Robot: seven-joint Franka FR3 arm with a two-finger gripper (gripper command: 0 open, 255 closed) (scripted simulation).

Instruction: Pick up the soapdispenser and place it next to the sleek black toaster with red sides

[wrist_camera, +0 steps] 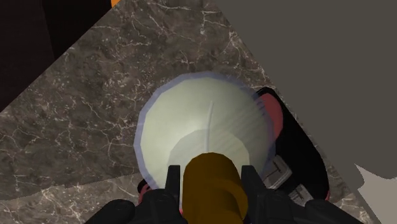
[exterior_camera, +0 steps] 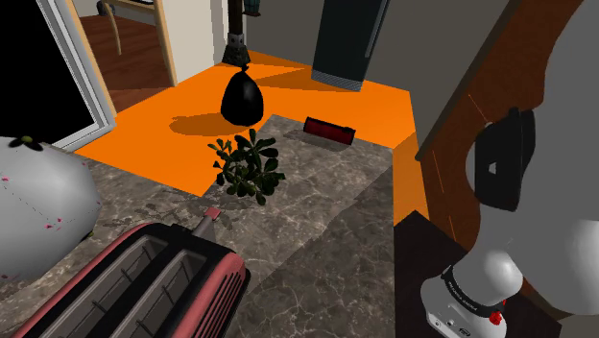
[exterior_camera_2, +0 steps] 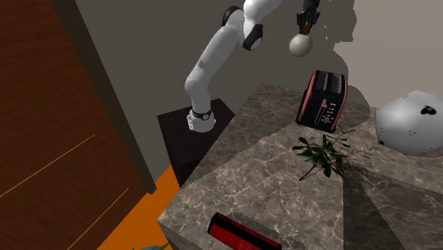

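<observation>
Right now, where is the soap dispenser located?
In the second exterior view's upper right, the soap dispenser hangs in the air from the gripper, which clasps its brown top, just above the black and red toaster.

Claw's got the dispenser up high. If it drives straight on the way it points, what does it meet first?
Likely the toaster, which lies beneath the soap dispenser clasped in the claw; the marble counter sits beside that line. Depth is unclear.
</observation>
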